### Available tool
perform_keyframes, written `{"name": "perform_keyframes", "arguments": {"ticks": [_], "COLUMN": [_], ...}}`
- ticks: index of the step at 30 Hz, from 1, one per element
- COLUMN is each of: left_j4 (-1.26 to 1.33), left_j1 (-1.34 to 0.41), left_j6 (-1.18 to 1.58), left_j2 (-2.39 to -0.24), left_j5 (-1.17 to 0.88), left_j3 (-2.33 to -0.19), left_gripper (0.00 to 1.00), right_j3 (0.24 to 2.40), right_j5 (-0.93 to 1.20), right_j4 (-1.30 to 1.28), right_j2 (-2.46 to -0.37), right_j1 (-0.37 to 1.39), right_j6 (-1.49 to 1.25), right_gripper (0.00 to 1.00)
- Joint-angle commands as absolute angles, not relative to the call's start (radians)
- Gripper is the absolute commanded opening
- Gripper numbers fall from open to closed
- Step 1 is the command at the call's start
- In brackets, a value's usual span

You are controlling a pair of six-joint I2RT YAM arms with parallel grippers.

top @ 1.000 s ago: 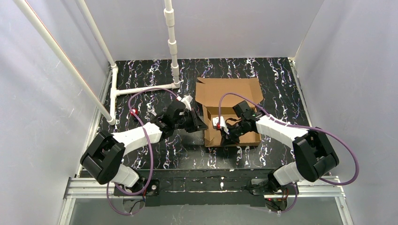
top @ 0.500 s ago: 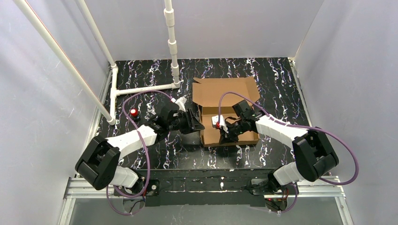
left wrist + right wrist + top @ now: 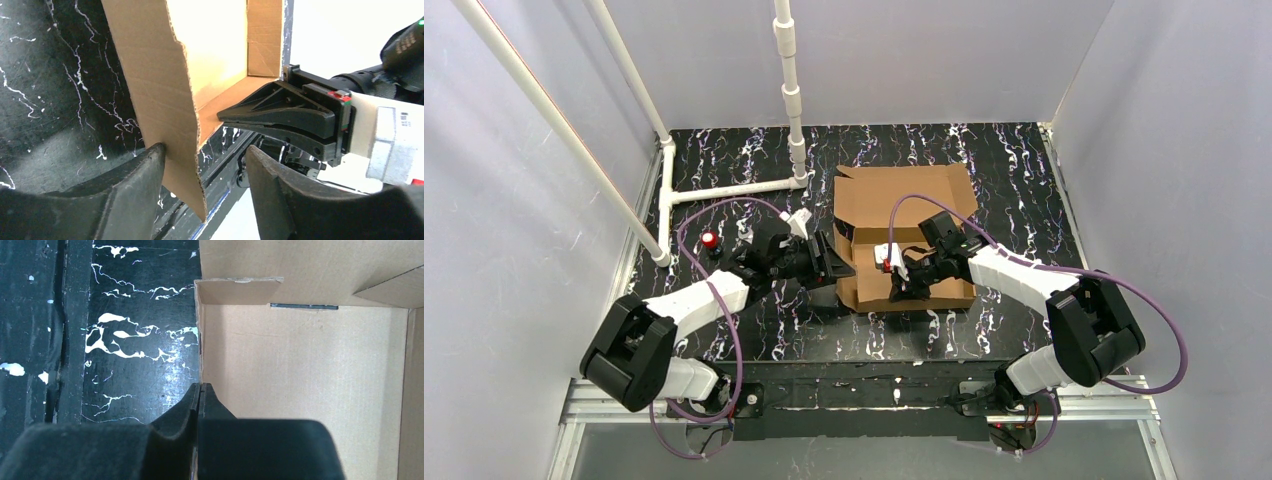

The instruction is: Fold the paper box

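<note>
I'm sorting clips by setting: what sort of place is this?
Probably a lab robot test cell: robot arms bolted at the edge of a black marbled table, plain white panels enclosing it, and a white pipe frame.

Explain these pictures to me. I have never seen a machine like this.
Two robot arms are bolted at the near edge of a black marbled table. One picture looks down from above and behind them; the other two come from a camera on each wrist, so each shows its own fingers. On the table lies a brown cardboard box, half folded, its lid open flat at the far side. White pipes stand at the back left. The right hand is shut, pinching the edge of one box wall. The left hand is open; a side flap stands between its fingers, not clamped.
</note>
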State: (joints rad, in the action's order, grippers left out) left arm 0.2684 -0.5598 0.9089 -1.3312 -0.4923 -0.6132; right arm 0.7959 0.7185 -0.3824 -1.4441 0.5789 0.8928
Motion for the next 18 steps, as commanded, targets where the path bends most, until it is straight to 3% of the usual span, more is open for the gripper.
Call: {"name": "perform_keyframes", "arguments": {"ticks": [1,10,16,18], "left_j4": [0.361,0.750,0.834,0.878], "left_j1": [-0.526,-0.458,-0.441,-0.438], "left_j6": [0.918,1.088,1.159,1.191], "left_j2": [-1.310,-1.401,-1.467,-1.491], "left_j5": [-0.599,-0.724,-0.695,-0.698], "left_j3": [-0.596,-0.515,-0.495,-0.495], "left_gripper": [0.60,0.67,0.60,0.52], "right_j3": [0.776,0.775,0.775,0.775], "right_j5": [0.597,0.595,0.594,0.595], "right_j4": [-0.403,-0.402,-0.404,-0.404], "right_j2": [-1.497,-1.499,-1.499,-1.500], "right_j1": [0.587,0.587,0.587,0.588], "right_j6": [0.906,0.905,0.905,0.907], "right_gripper": [0.01,0.01,0.01,0.01]}}
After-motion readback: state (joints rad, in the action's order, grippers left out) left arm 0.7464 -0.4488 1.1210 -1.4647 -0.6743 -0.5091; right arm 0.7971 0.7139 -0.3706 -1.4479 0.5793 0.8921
